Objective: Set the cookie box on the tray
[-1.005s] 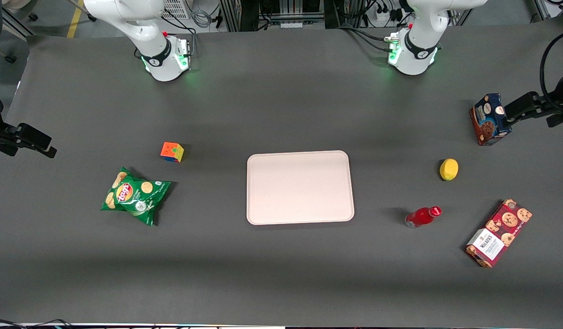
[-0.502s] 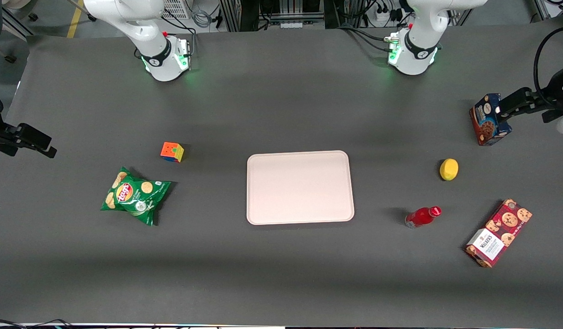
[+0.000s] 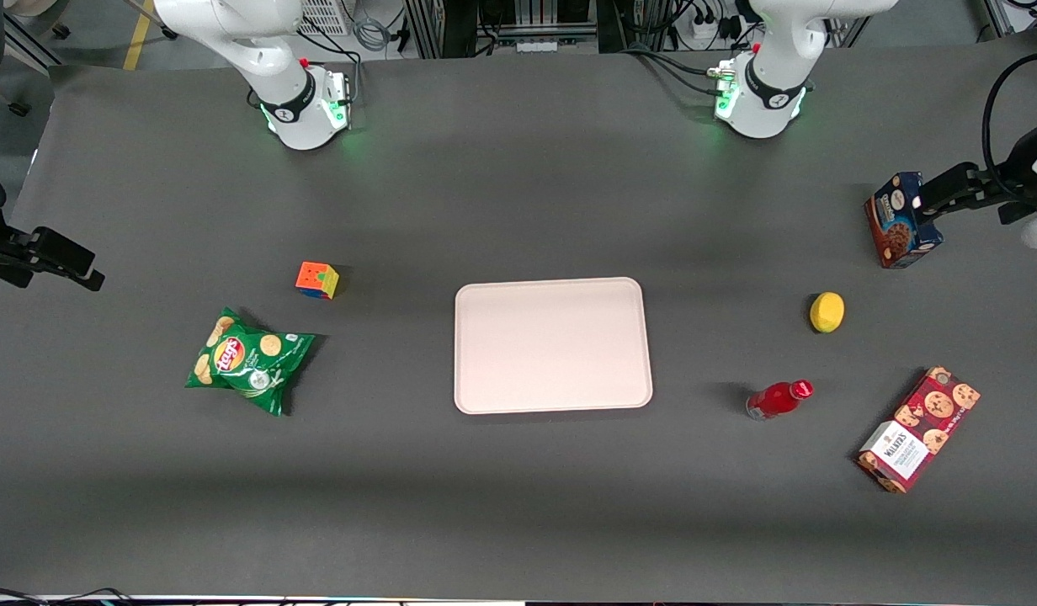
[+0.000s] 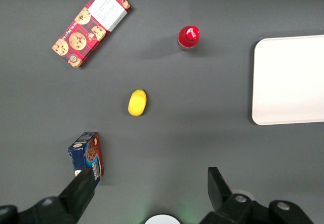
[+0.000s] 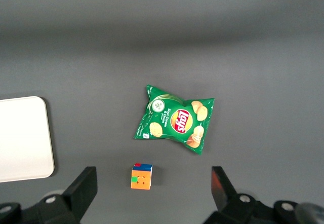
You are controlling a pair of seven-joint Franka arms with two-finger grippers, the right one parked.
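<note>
Navy and brown, the cookie box point(image 3: 901, 220) stands upright at the working arm's end of the counter point(image 3: 518, 505) in the front view, well apart from the pale tray point(image 3: 553, 345) in the middle. My hand point(image 3: 935, 195) is right beside the box, up near its top, with one dark finger point(image 3: 948, 187) showing against its edge. I cannot tell from here whether anything is touching. A lemon point(image 3: 826, 311), a red bottle point(image 3: 778, 399) and a long red box point(image 3: 917, 429) lie nearer the camera than the cookie box.

From my wrist, the cookie box point(image 4: 86, 154) sits just at the tip of one finger point(image 4: 81, 189), outside the gap, and my hand point(image 4: 149, 183) is spread wide with nothing in it. The tray point(image 4: 289, 80) is bare, with the lemon point(image 4: 137, 102) and bottle point(image 4: 189, 36) between it and the box.

I judge I am in the approach, not yet gripping. Next I need to shift sideways so the box comes between my fingers, lower, then close on its narrow sides.
</note>
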